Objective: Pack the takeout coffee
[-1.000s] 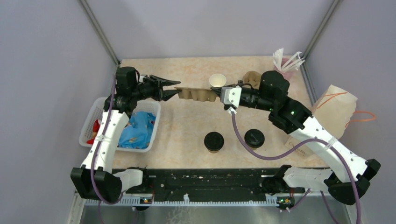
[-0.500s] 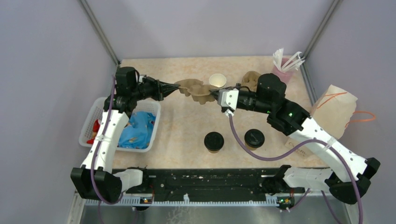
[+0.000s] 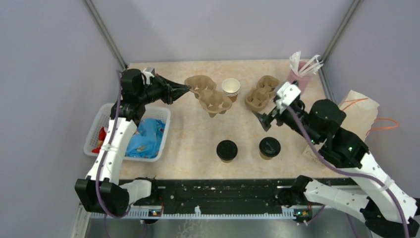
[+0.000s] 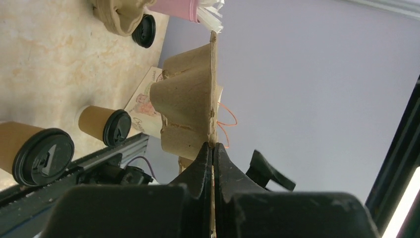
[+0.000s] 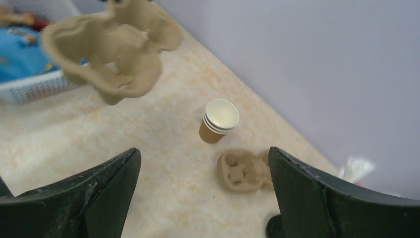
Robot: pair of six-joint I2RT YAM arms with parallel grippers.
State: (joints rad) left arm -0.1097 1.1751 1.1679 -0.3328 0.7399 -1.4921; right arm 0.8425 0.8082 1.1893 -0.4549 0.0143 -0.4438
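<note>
Two takeout coffee cups, brown with black lids, stand near the front of the table, one (image 3: 227,150) left of the other (image 3: 270,147); the left wrist view has them low on the left as cup (image 4: 42,153) and cup (image 4: 106,125). My left gripper (image 3: 187,89) is shut on the rim of a brown pulp cup carrier (image 3: 210,96) and holds it off the table; up close the carrier (image 4: 190,109) stands edge-on in the left gripper (image 4: 213,148). My right gripper (image 3: 262,119) is open and holds nothing, apart from the carrier (image 5: 114,49), which shows beyond the right gripper (image 5: 203,151).
A second pulp carrier (image 3: 262,91) and a stack of lidless paper cups (image 3: 231,88) sit at the back. The pink cup of white sticks (image 3: 300,69) stands at the back right, with a paper bag (image 3: 356,116) beside it on the right edge. A white basket (image 3: 104,116) of packets sits at the left.
The left gripper has shut on the carrier's left rim. The right gripper has let go of the carrier's other end, opened wide and drawn back to the right.
</note>
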